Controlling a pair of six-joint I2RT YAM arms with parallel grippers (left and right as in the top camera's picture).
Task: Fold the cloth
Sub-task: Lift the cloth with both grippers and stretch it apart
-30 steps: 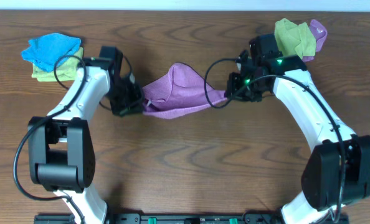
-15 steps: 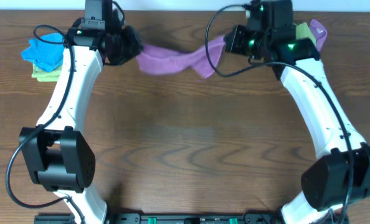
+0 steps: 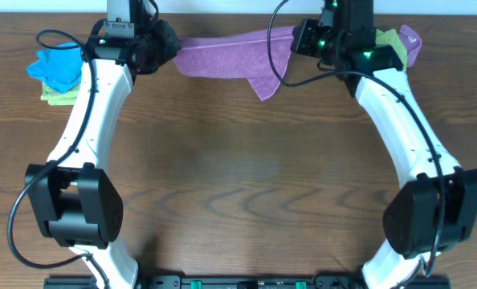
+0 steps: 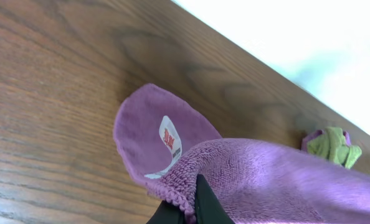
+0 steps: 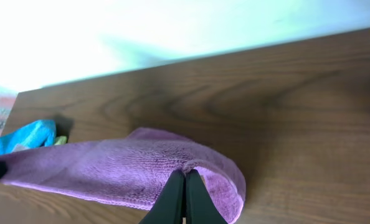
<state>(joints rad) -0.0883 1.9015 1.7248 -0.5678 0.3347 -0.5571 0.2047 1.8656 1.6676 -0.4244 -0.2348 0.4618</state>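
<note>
Overhead, we are holding the cloth (image 3: 222, 58) stretched between left gripper (image 3: 168, 46) and right gripper (image 3: 296, 40) at the table's (image 3: 238, 177) 12 o'clock edge. Left wrist: our fingers (image 4: 205, 205) are pinching its hem. Right wrist: fingers (image 5: 171, 199) are clamping a fold.

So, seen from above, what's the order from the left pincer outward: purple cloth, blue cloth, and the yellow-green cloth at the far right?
1. The purple cloth: gripped in the left pincer itself, stretching off to the right.
2. The blue cloth: lying off to the pincer's left side.
3. The yellow-green cloth: at the far right, on the opposite side.
</note>
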